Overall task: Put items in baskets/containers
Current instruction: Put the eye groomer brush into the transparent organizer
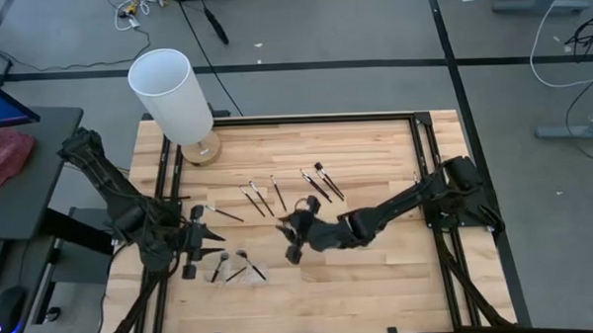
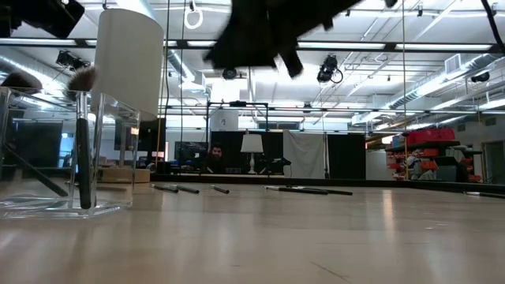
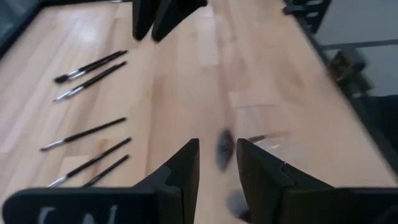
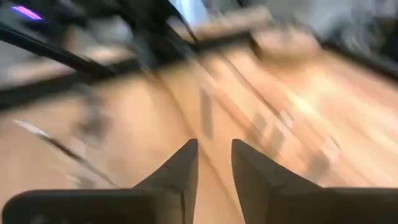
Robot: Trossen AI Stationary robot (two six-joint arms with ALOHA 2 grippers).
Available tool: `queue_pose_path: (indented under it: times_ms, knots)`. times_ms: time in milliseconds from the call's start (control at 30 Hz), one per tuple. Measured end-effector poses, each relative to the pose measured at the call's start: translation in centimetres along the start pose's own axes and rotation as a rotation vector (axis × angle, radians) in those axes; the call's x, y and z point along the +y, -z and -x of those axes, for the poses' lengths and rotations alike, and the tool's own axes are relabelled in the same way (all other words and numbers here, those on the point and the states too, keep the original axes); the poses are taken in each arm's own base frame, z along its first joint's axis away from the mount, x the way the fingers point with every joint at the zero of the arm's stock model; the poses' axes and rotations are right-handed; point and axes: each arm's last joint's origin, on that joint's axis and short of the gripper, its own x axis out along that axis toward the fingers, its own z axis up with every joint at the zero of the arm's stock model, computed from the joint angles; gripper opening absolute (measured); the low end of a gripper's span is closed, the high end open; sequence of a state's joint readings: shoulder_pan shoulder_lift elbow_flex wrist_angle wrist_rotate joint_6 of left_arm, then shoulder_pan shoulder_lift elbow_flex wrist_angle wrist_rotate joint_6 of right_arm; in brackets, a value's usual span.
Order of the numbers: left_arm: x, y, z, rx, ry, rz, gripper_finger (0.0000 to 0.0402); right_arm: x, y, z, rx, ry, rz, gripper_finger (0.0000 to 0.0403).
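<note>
Several slender dark brushes (image 1: 261, 197) lie flat on the wooden table, with a second group (image 1: 322, 182) farther right; they also show in the left wrist view (image 3: 87, 68). A clear container (image 2: 63, 158) near the front left holds a few brushes (image 1: 236, 267), one leaning with its tuft up (image 2: 83, 79). My left gripper (image 1: 208, 245) (image 3: 217, 165) hovers just left of the container, open, nothing between its fingers. My right gripper (image 1: 288, 240) (image 4: 214, 152) hovers over the table's middle, right of the container, open and empty.
A tall white cylinder (image 1: 170, 92) on a round wooden base stands at the far left corner. Black frame rails (image 1: 420, 162) run along the table's sides. Bare wood (image 1: 379, 272) lies at the near right.
</note>
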State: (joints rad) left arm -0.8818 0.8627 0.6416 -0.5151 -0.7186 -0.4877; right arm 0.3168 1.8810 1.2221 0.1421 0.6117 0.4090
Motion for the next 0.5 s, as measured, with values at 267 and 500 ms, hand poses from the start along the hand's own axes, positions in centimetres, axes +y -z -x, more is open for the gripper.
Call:
queue_pose_path:
  times_ms: [267, 500]
  knots:
    - [1.2, 1.7, -0.7, -0.017, -0.116, 0.016, 0.011, -6.5, 1.8, -2.0, 0.332, 0.257, -0.042, 0.0132]
    - [3.0, 3.5, -0.7, -0.031, -0.118, 0.077, 0.011, -11.1, 2.1, -2.8, 0.526, 0.375, 0.031, 0.0165]
